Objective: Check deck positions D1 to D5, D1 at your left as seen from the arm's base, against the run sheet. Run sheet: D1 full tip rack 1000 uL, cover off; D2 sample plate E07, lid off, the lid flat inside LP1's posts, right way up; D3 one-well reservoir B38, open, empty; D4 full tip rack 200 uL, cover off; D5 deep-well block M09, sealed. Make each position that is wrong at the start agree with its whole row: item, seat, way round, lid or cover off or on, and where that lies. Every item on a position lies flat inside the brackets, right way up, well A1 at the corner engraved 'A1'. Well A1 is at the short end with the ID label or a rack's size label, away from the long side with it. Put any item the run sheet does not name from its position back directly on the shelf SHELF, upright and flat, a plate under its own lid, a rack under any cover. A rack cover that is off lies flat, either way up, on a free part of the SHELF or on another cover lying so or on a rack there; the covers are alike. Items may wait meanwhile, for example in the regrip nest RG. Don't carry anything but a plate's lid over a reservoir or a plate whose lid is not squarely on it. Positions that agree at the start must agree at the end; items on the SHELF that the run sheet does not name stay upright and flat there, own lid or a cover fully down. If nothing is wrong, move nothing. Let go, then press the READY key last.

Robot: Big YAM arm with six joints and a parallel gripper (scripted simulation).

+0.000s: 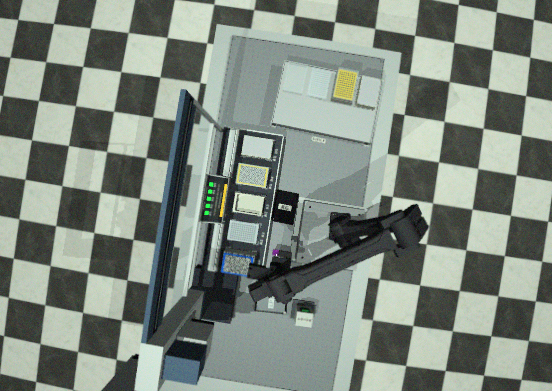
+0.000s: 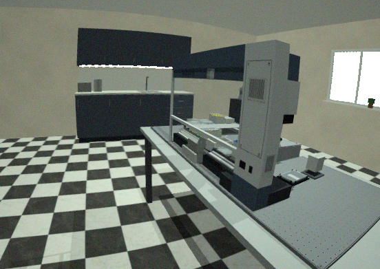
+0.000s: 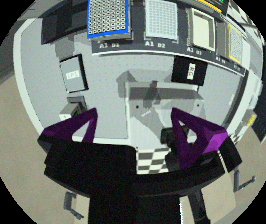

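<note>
While the fingers stand wide apart and hold nothing, the blue-edged rack [image 1: 236, 264] lies just beside them.

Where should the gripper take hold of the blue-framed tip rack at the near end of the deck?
Come straight down on the blue-framed tip rack and pinch its two long sides with the open gripper: it lies flat, rectangular, its neighbour plate close beside one long side.

This is a laboratory. A liquid-handling machine [image 2: 263, 122] stands on a long desk [image 2: 193, 177], with a row of tip racks and well plates on its deck [image 1: 277, 177]. Dark cabinets with a worktop and sink tap [image 2: 146, 83] line the back wall above a checkered floor [image 2: 69, 190].
</note>
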